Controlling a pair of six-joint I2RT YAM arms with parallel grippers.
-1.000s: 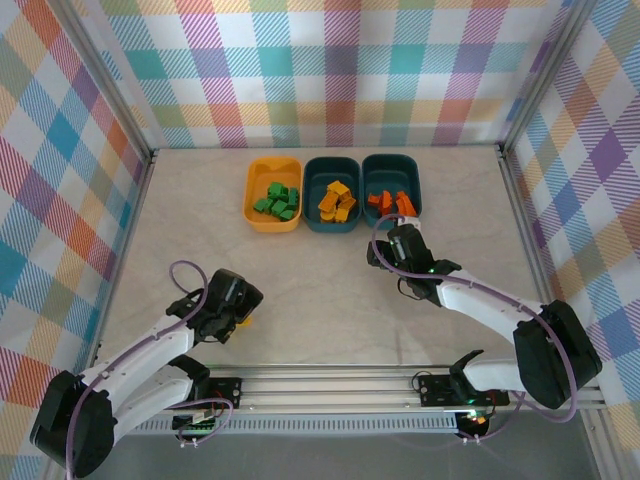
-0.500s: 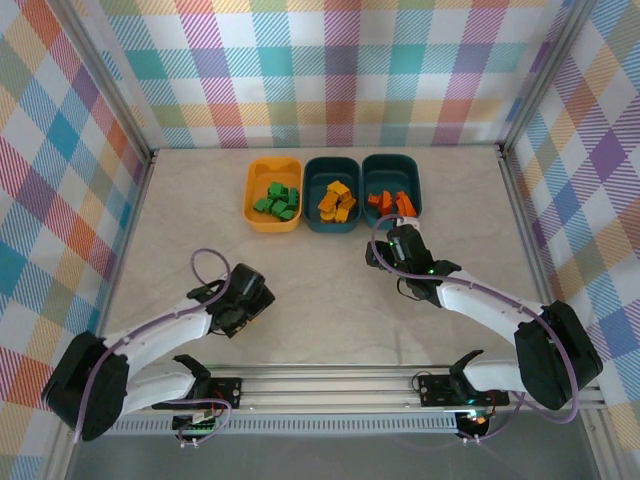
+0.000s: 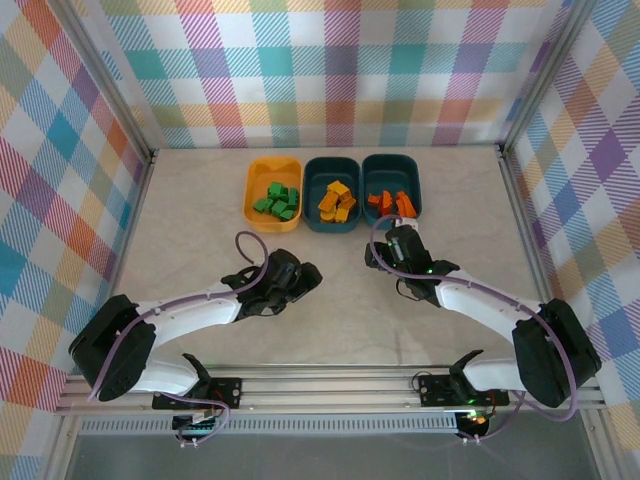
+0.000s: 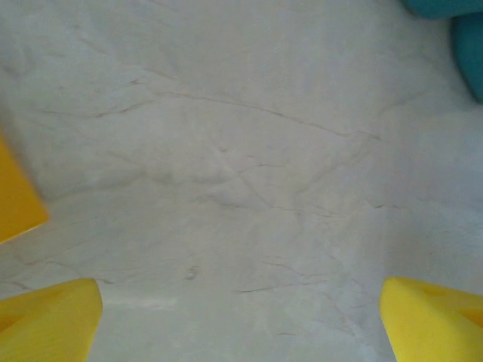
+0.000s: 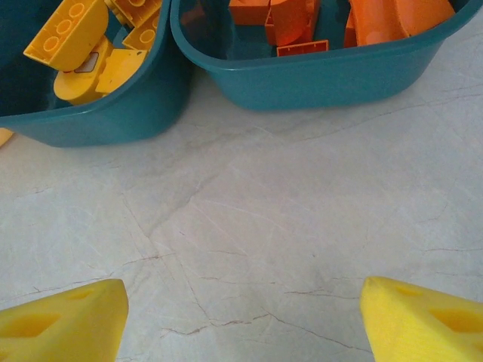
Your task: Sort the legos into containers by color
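Observation:
Three containers stand in a row at the back. The yellow-orange bin [image 3: 254,205] holds green legos [image 3: 277,200]. The middle teal bin [image 3: 316,190] holds yellow legos [image 3: 337,202], seen close up as yellow legos [image 5: 79,45]. The right teal bin [image 3: 413,180] holds orange-red legos [image 3: 391,202], and in the right wrist view they appear as orange-red legos [image 5: 339,19]. My left gripper [image 3: 303,274] hovers over bare table in front of the bins, open and empty; in its own view the left gripper [image 4: 241,320] frames only marble. My right gripper [image 3: 392,236] sits just before the right teal bin [image 5: 317,75], open; nothing lies between the right gripper [image 5: 241,317] fingers.
The marble tabletop [image 3: 330,330] stretches between the arms and the bins. Metal frame posts and plaid walls close in the sides and back. A yellow-orange lego shows at the left of the left wrist view, a teal bin edge [image 4: 468,53] at its upper right.
My left arm has swung from the front left toward the table's middle, its gripper staying open. The right arm has not moved.

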